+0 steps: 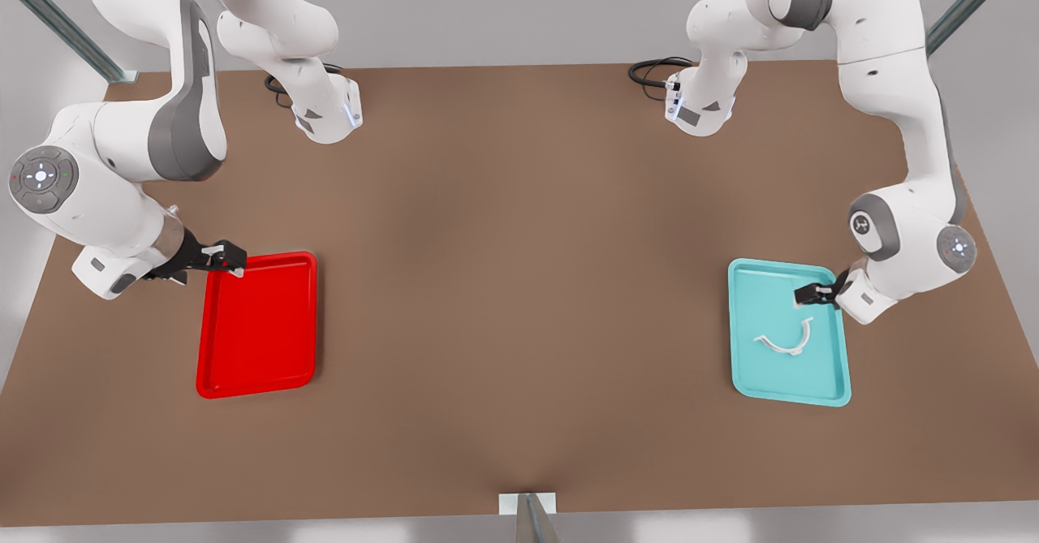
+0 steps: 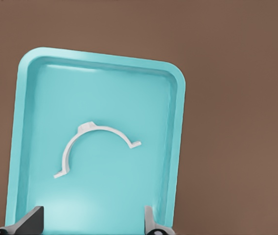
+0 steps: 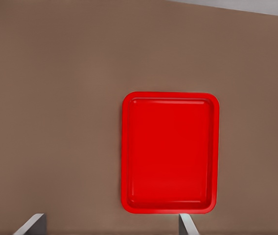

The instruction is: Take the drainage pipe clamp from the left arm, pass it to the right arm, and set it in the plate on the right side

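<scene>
The white drainage pipe clamp (image 1: 789,351) (image 2: 100,129) lies flat inside the cyan tray (image 1: 763,372) (image 2: 109,88) on the front view's right. My left gripper (image 1: 812,293) (image 2: 91,223) hovers over that tray's far part, open, a short way from the clamp and holding nothing. On the front view's left, the red plate (image 1: 260,332) (image 3: 168,152) holds nothing. Above the plate's far corner, my right gripper (image 1: 231,260) (image 3: 110,225) is open too, with nothing between its fingers.
Both trays rest on a brown table (image 1: 519,283). The arms' bases (image 1: 329,117) (image 1: 698,109) stand at the table's far edge, with black cables beside them. A small white bracket (image 1: 528,504) sits at the near edge.
</scene>
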{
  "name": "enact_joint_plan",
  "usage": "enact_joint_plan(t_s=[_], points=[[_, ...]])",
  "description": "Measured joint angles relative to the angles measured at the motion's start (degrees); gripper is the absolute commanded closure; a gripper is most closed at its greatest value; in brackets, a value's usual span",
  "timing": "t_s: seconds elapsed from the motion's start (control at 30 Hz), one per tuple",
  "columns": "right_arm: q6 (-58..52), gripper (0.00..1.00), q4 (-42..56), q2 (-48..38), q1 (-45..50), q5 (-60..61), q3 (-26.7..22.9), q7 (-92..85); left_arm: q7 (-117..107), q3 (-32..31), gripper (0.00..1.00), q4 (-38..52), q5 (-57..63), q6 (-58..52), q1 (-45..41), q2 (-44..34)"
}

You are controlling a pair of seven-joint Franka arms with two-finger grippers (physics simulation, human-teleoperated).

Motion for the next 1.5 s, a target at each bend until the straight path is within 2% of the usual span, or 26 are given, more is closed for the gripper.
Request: enact_joint_plan(t_s=[0.33,0.4,0.43,1.07,1.2,1.3,1.37,1.5], points=[[0.1,0.0,0.0,0.2,0.0,0.0,0.0,-0.4,15.8,-0.1,0.02,0.5,-3.2,9.5,2.7,8.4],[0.1,0.0,0.0,0.2,0.0,0.0,0.0,-0.5,18.1,-0.1,0.24,0.6,-3.9,10.5,2.7,9.3],[0.1,0.0,0.0,0.2,0.0,0.0,0.0,-0.5,19.2,-0.1,0.26,0.6,-4.1,10.9,2.7,9.7],[0.2,0.0,0.0,0.3,-0.4,0.0,0.0,-1.0,31.6,-0.1,0.29,1.3,-9.2,14.7,3.5,15.4],[0.2,0.0,0.0,0.3,-0.4,0.0,0.0,-1.1,32.9,-0.1,0.33,1.4,-9.4,15.0,3.6,16.2],[0.2,0.0,0.0,0.4,-0.4,0.0,0.0,-1.1,33.7,-0.1,0.43,1.4,-9.5,15.4,3.6,16.9],[0.2,0.0,0.0,0.4,-0.4,0.0,0.0,-1.2,34.1,-0.1,0.53,1.4,-9.6,15.6,3.6,17.1],[0.2,0.0,0.0,0.4,-0.4,0.0,0.0,-1.2,34.9,-0.1,0.69,1.4,-10.3,15.8,3.6,17.2]])
